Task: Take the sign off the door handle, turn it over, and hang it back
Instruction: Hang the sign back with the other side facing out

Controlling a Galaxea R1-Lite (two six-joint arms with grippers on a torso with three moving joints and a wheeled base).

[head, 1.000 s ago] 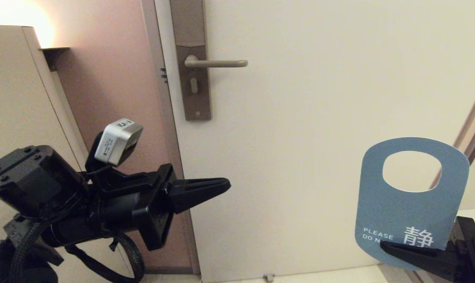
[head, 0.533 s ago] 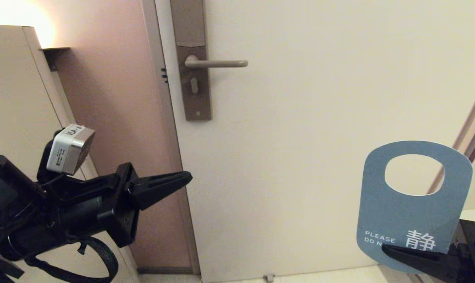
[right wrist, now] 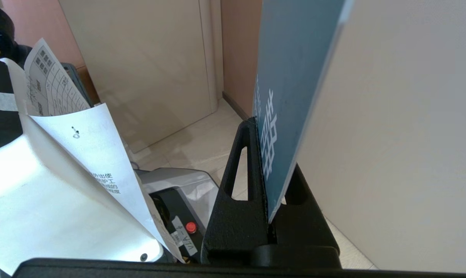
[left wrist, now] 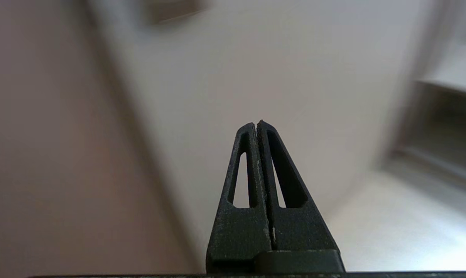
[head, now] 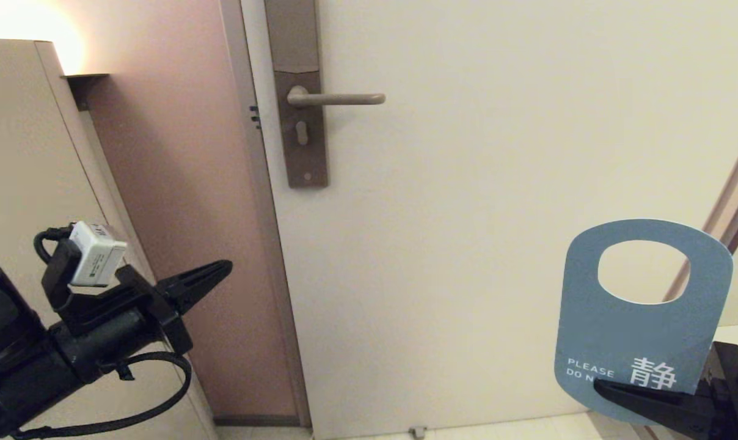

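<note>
My right gripper (head: 601, 385) is shut on the lower edge of the sign (head: 638, 330) and holds it upright at the lower right, its blue "DO NOT DISTURB" face toward me and its oval hole on top. In the right wrist view the sign (right wrist: 291, 77) stands edge-on between the fingers (right wrist: 237, 185). The door handle (head: 338, 98) is bare, a beige lever on a brown backplate (head: 299, 91), far up and left of the sign. My left gripper (head: 222, 267) is shut and empty at the lower left, by the door frame; it also shows in the left wrist view (left wrist: 257, 123).
The cream door (head: 497, 183) fills the middle. A pink wall strip (head: 179, 183) and a beige cabinet (head: 21, 153) stand left. A white robot base with loose papers (right wrist: 82, 146) shows in the right wrist view.
My left arm has drawn back down and to the left, away from the door. The right gripper and the sign sank slightly, then held still.
</note>
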